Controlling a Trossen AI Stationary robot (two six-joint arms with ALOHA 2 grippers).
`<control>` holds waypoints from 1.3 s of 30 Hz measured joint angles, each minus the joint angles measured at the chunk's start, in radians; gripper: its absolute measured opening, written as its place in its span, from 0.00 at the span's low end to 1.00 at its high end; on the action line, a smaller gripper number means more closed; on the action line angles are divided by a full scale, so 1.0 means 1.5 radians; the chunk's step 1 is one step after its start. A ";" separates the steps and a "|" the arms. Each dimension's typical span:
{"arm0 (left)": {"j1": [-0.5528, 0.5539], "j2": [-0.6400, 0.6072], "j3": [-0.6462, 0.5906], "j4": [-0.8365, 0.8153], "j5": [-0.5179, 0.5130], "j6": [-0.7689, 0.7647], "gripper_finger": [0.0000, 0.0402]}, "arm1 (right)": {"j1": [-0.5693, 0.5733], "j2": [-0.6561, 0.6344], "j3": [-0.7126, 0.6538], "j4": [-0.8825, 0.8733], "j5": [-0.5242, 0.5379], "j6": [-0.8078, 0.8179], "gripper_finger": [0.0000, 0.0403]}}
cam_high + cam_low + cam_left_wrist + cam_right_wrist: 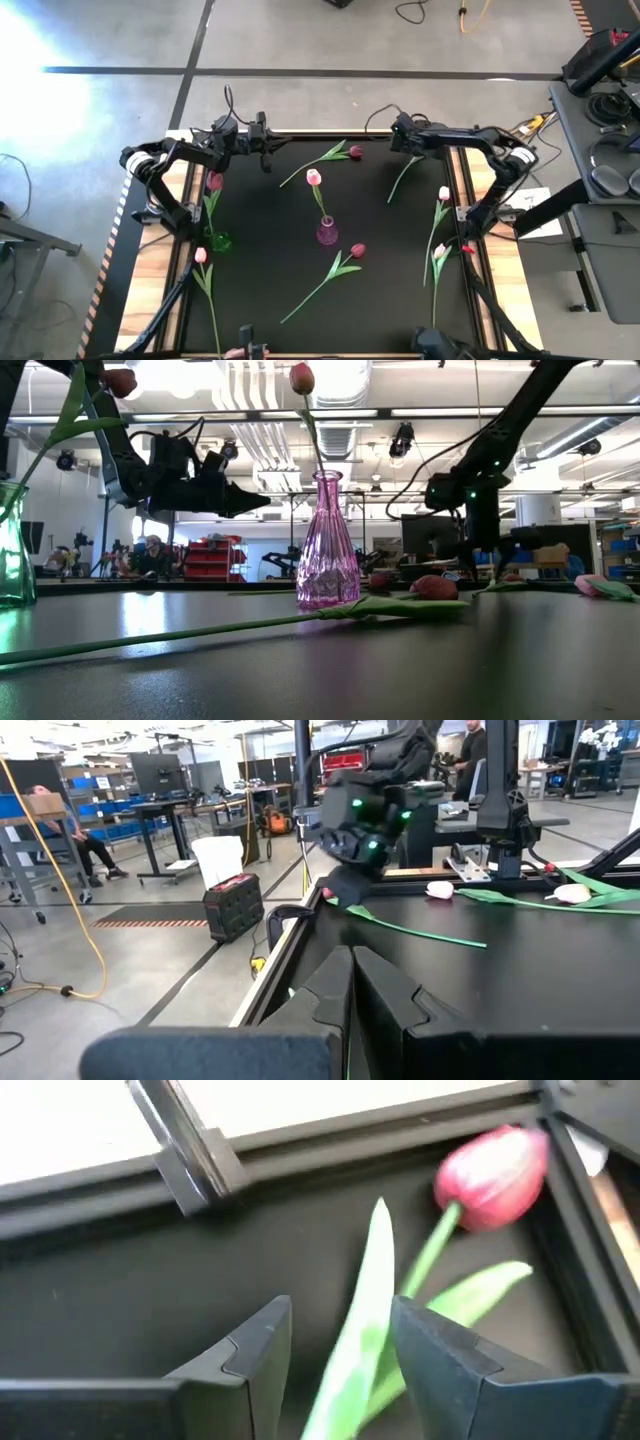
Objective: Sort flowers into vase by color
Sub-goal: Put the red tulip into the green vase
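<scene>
The right gripper (335,1355) is seen at the upper right of the black table (270,240) in the overhead picture, its fingers spread apart around the green stem and leaf of a dark red tulip (495,1165), nothing yet clamped; the left gripper (268,160) is clenched on nothing at the upper left. A pink vase (327,233) near the centre is seen holding one pale tulip (314,178), and a green vase (218,240) at the left holds a dark tulip (214,181); the remaining flowers are left lying flat across the table.
</scene>
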 joint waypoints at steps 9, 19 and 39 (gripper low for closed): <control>0.000 0.000 0.000 -0.001 0.000 0.000 0.00 | -0.012 0.061 0.054 -0.102 0.005 0.006 0.41; 0.000 0.000 -0.003 -0.007 0.000 -0.013 0.00 | -0.016 0.067 0.052 -0.054 -0.006 -0.049 0.23; 0.000 0.000 0.003 -0.005 0.000 -0.097 0.00 | 0.073 -0.128 0.050 0.061 0.058 -0.220 0.03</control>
